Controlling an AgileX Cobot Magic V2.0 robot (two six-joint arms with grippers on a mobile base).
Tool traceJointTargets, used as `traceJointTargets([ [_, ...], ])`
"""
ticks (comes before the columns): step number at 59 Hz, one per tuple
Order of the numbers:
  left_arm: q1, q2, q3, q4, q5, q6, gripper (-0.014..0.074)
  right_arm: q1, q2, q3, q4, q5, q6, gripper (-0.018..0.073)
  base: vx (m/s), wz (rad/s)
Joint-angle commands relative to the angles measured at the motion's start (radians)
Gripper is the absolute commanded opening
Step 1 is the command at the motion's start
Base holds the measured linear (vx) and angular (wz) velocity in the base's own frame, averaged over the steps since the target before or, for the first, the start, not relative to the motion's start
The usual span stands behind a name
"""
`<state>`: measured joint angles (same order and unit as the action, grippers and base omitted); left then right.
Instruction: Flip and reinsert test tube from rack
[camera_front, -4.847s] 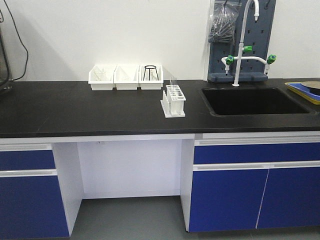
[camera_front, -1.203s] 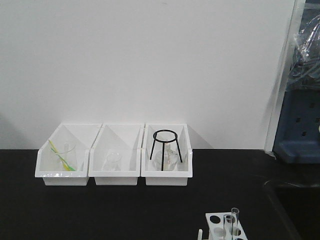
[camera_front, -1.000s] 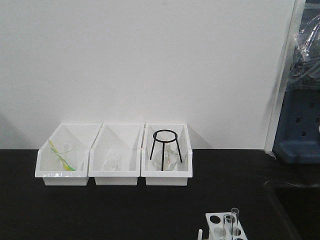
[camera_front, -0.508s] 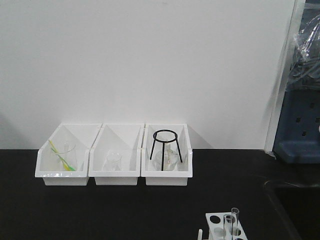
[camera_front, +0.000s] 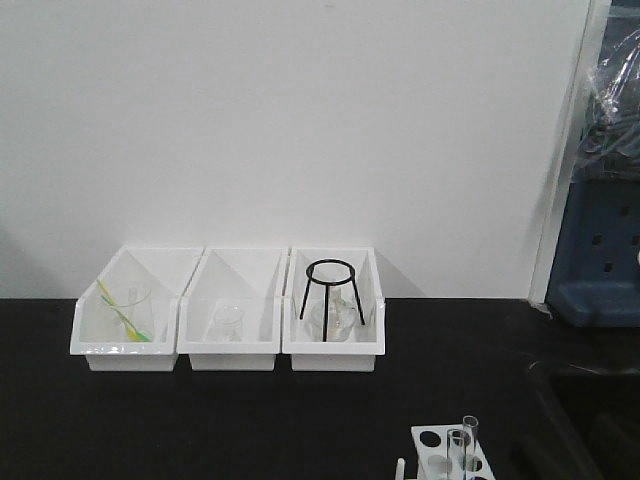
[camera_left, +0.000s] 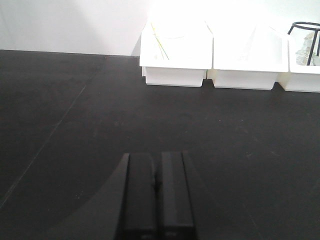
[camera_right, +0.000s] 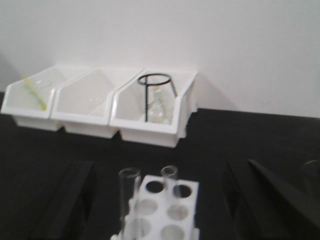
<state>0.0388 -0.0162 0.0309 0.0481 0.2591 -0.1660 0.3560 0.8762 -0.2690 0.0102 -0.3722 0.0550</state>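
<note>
A: Entry one, right gripper (camera_right: 161, 167)?
B: Fingers spread wide, holding nothing. One dark finger stands on each side of the rack (camera_right: 167, 199), and neither looks to touch the rack or the glass. It is presumably set so as to close on a tube.

A: Entry two, rack contents?
B: Two clear test tubes, upright, mouths up: the near tube (camera_right: 129, 200) at the near left, and the second tube (camera_right: 169, 176) just right of it and farther off. The other holes in view are vacant. I judge that neither tube is flipped yet.

A: Entry three, left gripper (camera_left: 159, 161)?
B: Fingers pressed together, empty, above bare black countertop (camera_left: 75, 125). It is likely parked clear of the work.

A: Beyond?
B: Three white storage bins (camera_right: 82, 121) at the far wall, with a black tripod stand (camera_right: 146, 102) in the right one.

A: View differences?
B: The left wrist view lacks the rack entirely. The front view catches only its far end at the bottom edge and no gripper I can make out, yet it alone shows the blue pegboard (camera_front: 600, 250) at far right.
</note>
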Motion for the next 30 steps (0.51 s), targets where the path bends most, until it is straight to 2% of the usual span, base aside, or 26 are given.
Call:
traceJointTargets([
  [1, -0.004, -0.010, 0.002, -0.005, -0.079, 0.000, -0.0006, 0.060, 0.055, 0.019, -0.010, -0.235, -0.009, 0.0560, 0.00, 0.00],
  [6, -0.004, -0.010, 0.002, -0.005, -0.079, 0.000, -0.0006, 0.087, 0.132, 0.021, -0.010, -0.282, -0.012, 0.0560, 0.00, 0.00],
  [30, -0.004, -0.010, 0.002, -0.005, -0.079, 0.000, -0.0006, 0.084, 0.465, 0.013, -0.018, -0.593, -0.013, 0.0560, 0.00, 0.00],
])
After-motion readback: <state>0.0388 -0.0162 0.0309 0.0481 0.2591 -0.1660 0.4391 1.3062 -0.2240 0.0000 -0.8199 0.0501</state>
